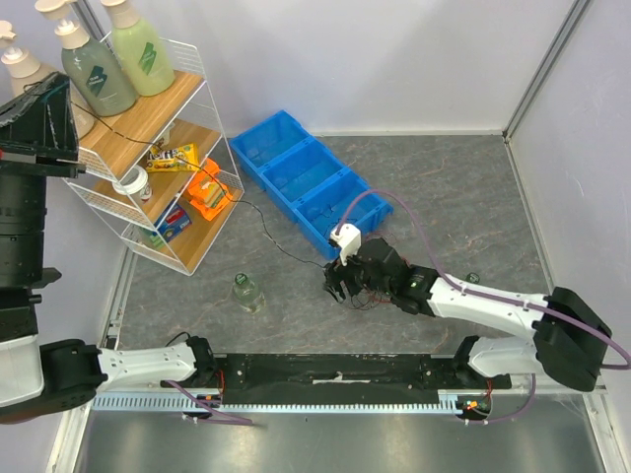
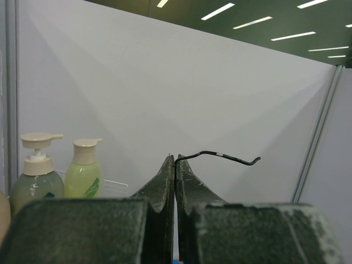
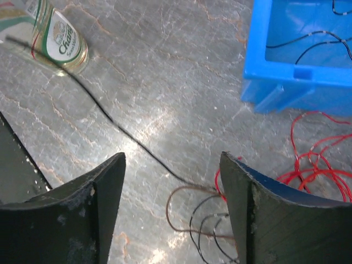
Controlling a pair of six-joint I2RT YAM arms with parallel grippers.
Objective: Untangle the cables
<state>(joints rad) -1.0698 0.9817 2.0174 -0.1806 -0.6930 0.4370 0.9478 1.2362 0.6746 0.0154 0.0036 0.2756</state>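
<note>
The cables are a small tangle of thin red, black and brown wires (image 3: 212, 220) on the grey table, under my right gripper (image 1: 340, 286). In the right wrist view, that gripper (image 3: 173, 159) is open and low over the loops, and more red loops (image 3: 319, 159) lie to its right. One long black wire (image 1: 266, 225) runs from the tangle up and left past the shelf to my left gripper (image 1: 49, 118), which is raised high. In the left wrist view, that gripper (image 2: 175, 159) is shut on the black wire's end (image 2: 220, 155), which sticks out to the right above the fingertips.
A blue divided bin (image 1: 306, 177) stands just behind the right gripper, with black wires inside (image 3: 313, 41). A small glass bottle (image 1: 247, 293) lies on the table to the left. A wire shelf rack (image 1: 168, 168) with soap bottles (image 1: 99, 74) stands at the back left.
</note>
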